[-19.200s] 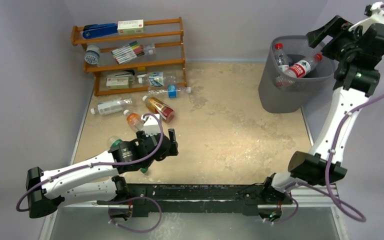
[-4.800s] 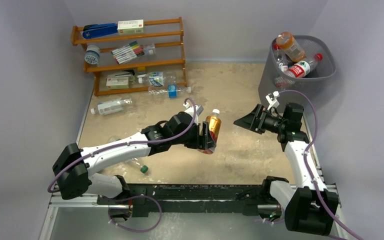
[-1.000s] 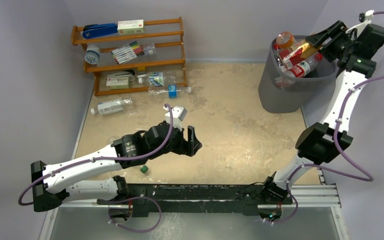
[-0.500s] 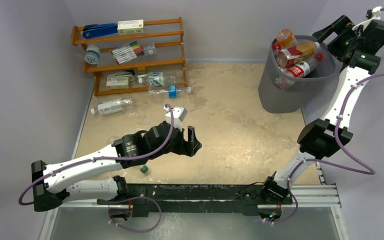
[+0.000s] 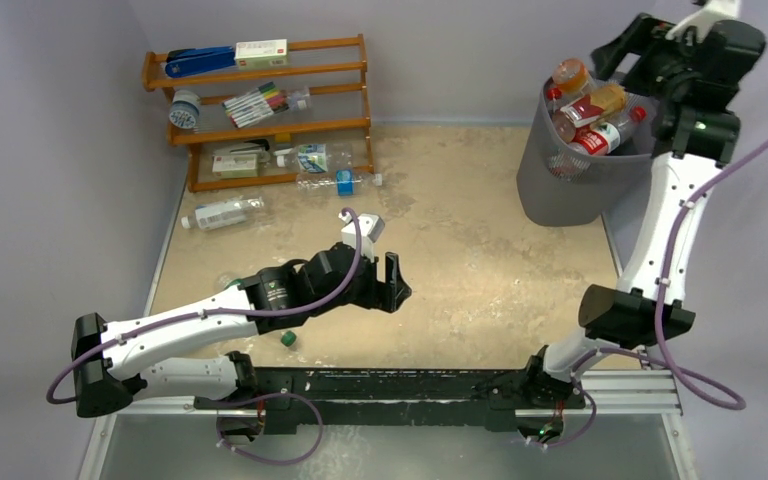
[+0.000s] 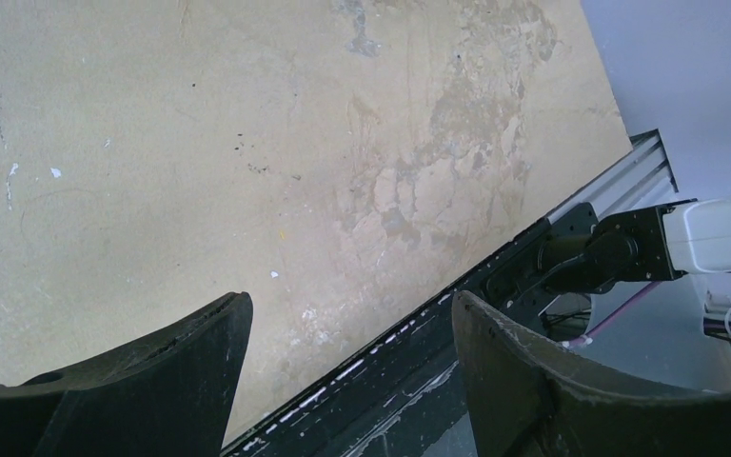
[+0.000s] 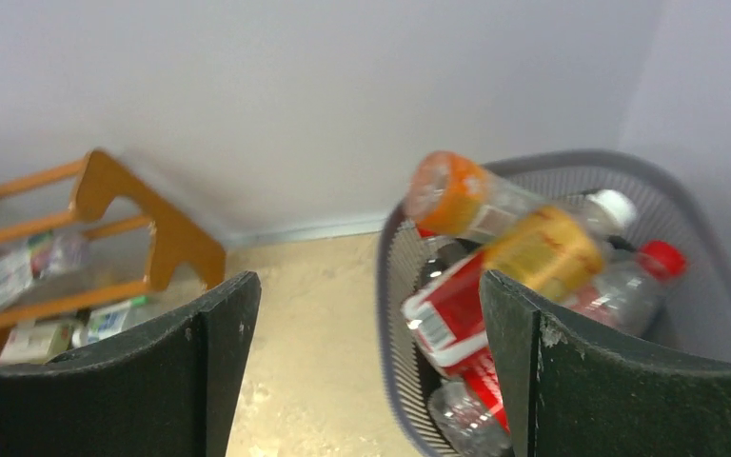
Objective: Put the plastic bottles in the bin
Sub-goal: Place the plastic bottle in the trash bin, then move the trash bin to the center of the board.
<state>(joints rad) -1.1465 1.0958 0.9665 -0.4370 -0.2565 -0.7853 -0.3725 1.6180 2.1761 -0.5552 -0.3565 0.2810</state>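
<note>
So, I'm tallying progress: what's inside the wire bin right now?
Piled in the bin: an orange-banded bottle, an amber white-capped bottle and a red-capped clear bottle. At least one more lies underneath; the pile hides how many.

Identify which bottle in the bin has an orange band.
The bottle poking up at the far-left rim of the bin; the visible caps are red or white.

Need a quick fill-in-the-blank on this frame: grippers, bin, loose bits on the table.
1. The right gripper hangs over the ____, jaws open.
2. The left gripper, jaws open, holds ____.
3. The small loose piece on the table by the left arm is ____ in colour.
Missing words: bin; nothing; green.
</note>
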